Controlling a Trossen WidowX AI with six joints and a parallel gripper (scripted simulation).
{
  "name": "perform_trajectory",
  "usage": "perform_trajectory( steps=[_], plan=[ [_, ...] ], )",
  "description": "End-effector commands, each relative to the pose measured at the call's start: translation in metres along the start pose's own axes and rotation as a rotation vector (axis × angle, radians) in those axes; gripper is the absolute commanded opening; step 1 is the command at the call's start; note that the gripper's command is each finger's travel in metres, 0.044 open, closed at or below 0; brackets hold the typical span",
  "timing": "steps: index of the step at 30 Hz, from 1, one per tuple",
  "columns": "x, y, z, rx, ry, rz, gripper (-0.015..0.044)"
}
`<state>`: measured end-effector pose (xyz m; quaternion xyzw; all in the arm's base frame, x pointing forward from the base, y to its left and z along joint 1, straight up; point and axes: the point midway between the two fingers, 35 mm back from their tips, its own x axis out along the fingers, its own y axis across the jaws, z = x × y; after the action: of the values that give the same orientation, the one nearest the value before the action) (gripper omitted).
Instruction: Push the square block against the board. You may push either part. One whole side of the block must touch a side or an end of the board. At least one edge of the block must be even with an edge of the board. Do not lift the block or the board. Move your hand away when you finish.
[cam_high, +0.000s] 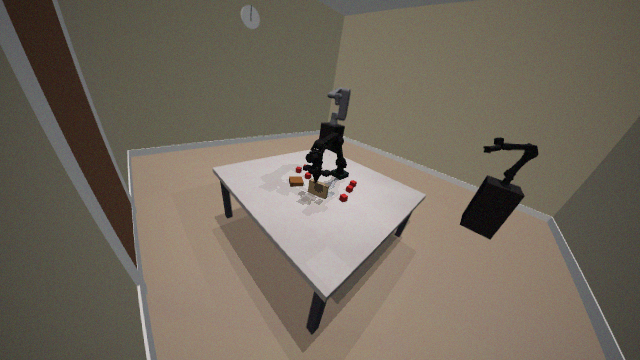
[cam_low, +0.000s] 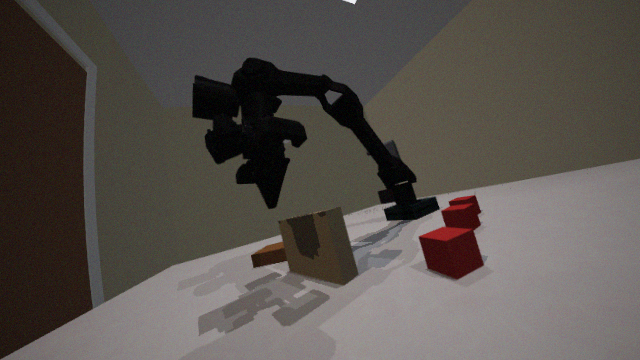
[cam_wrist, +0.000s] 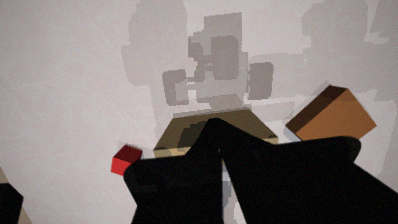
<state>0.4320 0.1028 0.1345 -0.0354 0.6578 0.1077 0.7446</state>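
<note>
pale table (cam_high: 320, 225) (cam_low: 450, 310) (cam_wrist: 60, 100) — tan board (cam_high: 318, 189) (cam_low: 320, 250) (cam_wrist: 232, 123) upright; orange-brown block (cam_high: 296, 181) (cam_low: 269, 255) (cam_wrist: 337, 117) low, seemingly apart — gripper (cam_high: 316, 180) (cam_low: 271, 206) (cam_wrist: 213, 122) clenched, empty

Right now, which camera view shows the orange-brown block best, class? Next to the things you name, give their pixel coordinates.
The wrist view: the orange-brown block (cam_high: 296, 181) (cam_low: 269, 256) (cam_wrist: 336, 119) looks largest there, its top mostly visible. The top view shows it whole but tiny; the exterior view hides its right end behind the tan board (cam_high: 318, 189) (cam_low: 320, 247) (cam_wrist: 223, 118).

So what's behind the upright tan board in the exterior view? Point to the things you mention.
Behind the board (cam_high: 320, 191) (cam_low: 320, 247): part of the orange-brown block (cam_high: 296, 181) (cam_low: 269, 256) (cam_wrist: 337, 117), jutting out left. Its right part is covered, as is the table directly behind.
</note>
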Motion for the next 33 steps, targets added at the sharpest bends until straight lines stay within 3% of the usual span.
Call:
perform_trajectory(
  steps=[1, 5, 10, 33],
  plan=[
    [-0.004, 0.004, -0.004, -0.035, 0.052, -0.052, 0.0],
    [-0.002, 0.003, -0.004, -0.036, 0.054, -0.054, 0.0],
    [0.042, 0.001, -0.011, -0.055, 0.086, -0.084, 0.0],
    [0.038, 0.0, -0.035, -0.055, 0.088, -0.084, 0.0]
  ],
)
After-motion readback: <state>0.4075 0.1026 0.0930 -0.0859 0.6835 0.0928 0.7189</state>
